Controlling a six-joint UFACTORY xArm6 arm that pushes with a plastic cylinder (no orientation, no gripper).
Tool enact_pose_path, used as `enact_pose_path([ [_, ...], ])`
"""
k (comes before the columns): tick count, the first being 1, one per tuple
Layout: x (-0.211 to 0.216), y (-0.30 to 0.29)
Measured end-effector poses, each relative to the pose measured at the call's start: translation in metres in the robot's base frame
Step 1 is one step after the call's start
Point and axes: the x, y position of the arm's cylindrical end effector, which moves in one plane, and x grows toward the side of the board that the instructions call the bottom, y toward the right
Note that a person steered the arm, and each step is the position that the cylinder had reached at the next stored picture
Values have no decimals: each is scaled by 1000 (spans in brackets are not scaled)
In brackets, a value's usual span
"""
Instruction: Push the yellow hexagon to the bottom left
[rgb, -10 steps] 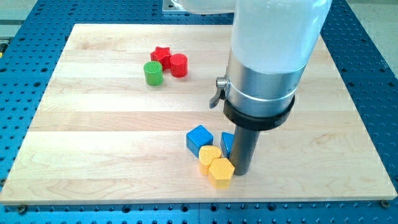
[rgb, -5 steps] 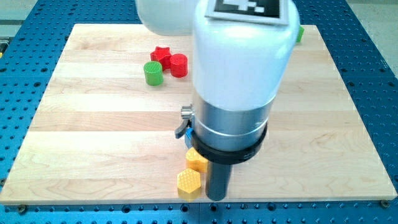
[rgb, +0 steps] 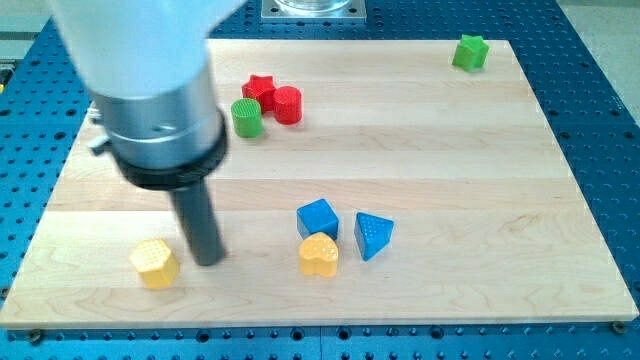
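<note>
Dark against pale maple, my tip (rgb: 208, 261) rests on the table top (rgb: 450, 150) in the lower left of the frame, just to the right of the yellow hexagon (rgb: 155, 263) — close beside it, though whether the two touch cannot be told. No gripper is fitted; the arm ends in a bare rod, so there is nothing to open or close.

The hexagon sits near the bottom edge, left of centre, with board left between it and the corner. To finish well, the push should probably stay behind the block's middle and run left and slightly down — an off-centre contact would likely spin it or let it slip past the rod.

As for heading, the hexagon looks nearly as wide as it is deep, so no long axis can be made out; its ribbed top face looks up.

Further right lie a yellow heart-like block (rgb: 319, 254), a blue cube (rgb: 318, 218) and a blue triangle (rgb: 372, 235), well apart from the work.
</note>
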Motion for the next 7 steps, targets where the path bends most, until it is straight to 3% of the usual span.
enact_pose_path([
  [1,8,-48],
  [2,5,22],
  [3,39,-1],
  [4,47,-58],
  [5,39,-74],
  [6,-55,-20],
  [7,-134,-11],
])
